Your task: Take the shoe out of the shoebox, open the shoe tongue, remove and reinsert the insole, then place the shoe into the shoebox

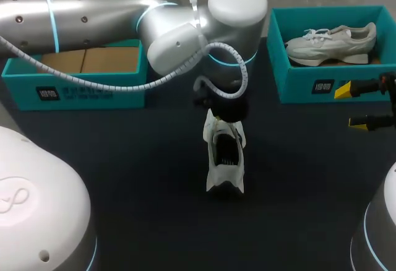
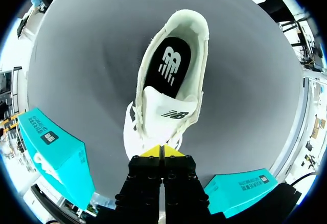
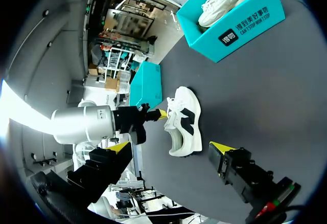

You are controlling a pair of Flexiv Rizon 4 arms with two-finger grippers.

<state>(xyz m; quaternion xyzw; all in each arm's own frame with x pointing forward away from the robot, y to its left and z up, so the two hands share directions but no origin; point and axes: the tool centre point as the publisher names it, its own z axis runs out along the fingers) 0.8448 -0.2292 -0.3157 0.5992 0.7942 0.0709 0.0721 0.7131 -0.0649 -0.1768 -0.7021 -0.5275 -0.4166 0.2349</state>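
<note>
The left pincer (image 2: 162,151) was closed, tips together at the laces of the shoe (image 2: 171,81), presumably to pull back the tongue. The right pincer (image 1: 350,106) waited open near the shoebox (image 1: 297,88).

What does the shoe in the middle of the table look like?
The shoe is white, with a black side mark, white laces and a black insole lying inside. It stands upright on the dark table. The left gripper, tips together, touches its laced front, by the tongue.
</note>
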